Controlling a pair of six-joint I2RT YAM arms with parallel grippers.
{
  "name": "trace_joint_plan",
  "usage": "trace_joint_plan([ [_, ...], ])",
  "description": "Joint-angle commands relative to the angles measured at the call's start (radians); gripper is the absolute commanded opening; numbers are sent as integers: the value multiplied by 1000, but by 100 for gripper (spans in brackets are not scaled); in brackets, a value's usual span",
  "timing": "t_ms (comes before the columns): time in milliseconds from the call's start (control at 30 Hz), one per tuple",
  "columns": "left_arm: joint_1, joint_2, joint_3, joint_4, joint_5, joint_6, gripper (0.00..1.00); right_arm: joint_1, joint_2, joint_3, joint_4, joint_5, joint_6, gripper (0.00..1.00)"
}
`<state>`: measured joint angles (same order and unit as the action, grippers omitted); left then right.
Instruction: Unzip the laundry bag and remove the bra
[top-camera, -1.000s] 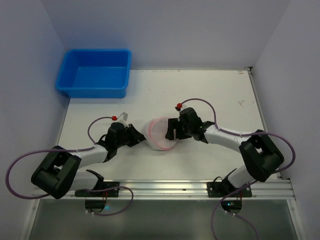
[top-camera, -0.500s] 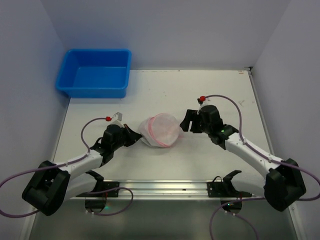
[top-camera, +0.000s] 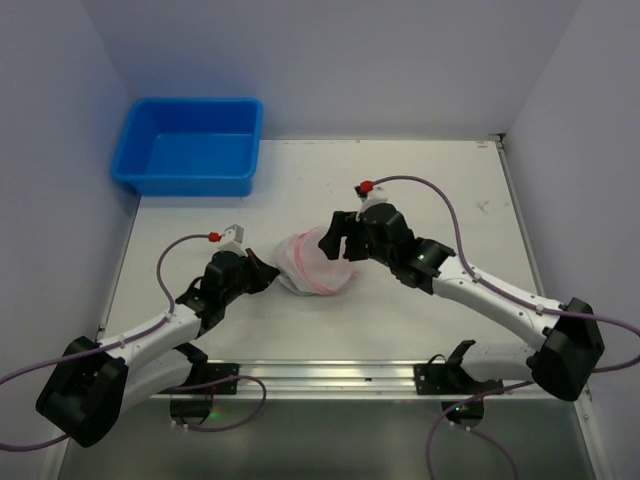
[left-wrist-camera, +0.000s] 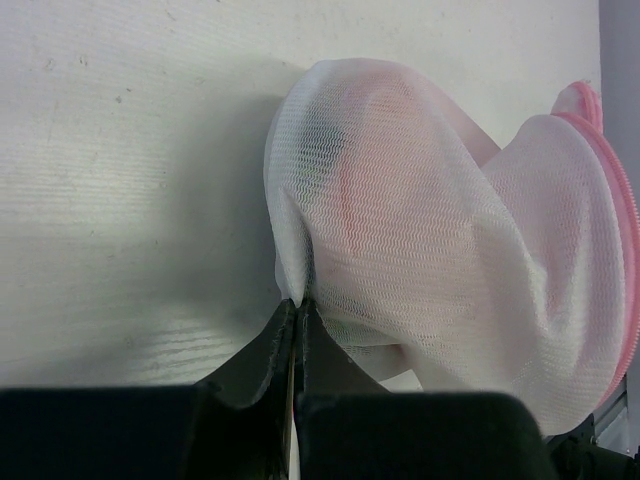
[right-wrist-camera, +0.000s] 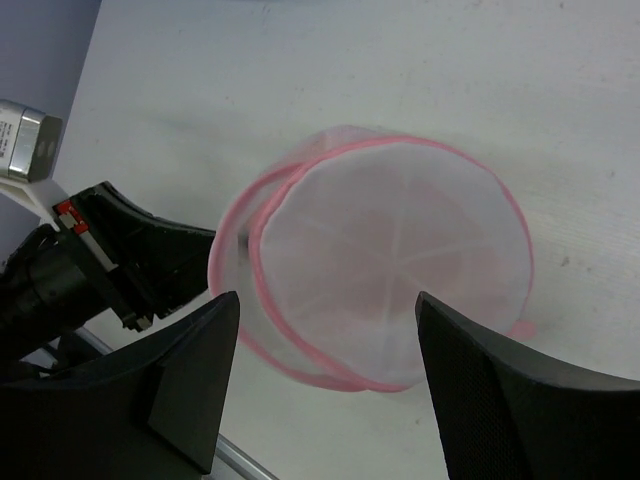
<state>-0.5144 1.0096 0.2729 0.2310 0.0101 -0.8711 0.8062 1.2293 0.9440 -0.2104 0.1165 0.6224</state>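
Right hand (top-camera: 339, 240) back over laundry bag (top-camera: 312, 266) — open | left hand (left-wrist-camera: 298, 306) pinches it — wrist-view

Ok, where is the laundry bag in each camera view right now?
Top external: laundry bag near the centre of the frame.
Left wrist: fills the right half, left hand pinching its mesh.
Right wrist: centre, seen face-on.
Shared landmark: its pink zipper rim.
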Motion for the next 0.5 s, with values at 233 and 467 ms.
trace_joint_plan([
  [233,-10,-9,29,18,-36,15,0,120,252,165,29,81,51,71],
  [467,-13,-8,28,27,-27,11,0,152,346,222,16,74,39,71],
])
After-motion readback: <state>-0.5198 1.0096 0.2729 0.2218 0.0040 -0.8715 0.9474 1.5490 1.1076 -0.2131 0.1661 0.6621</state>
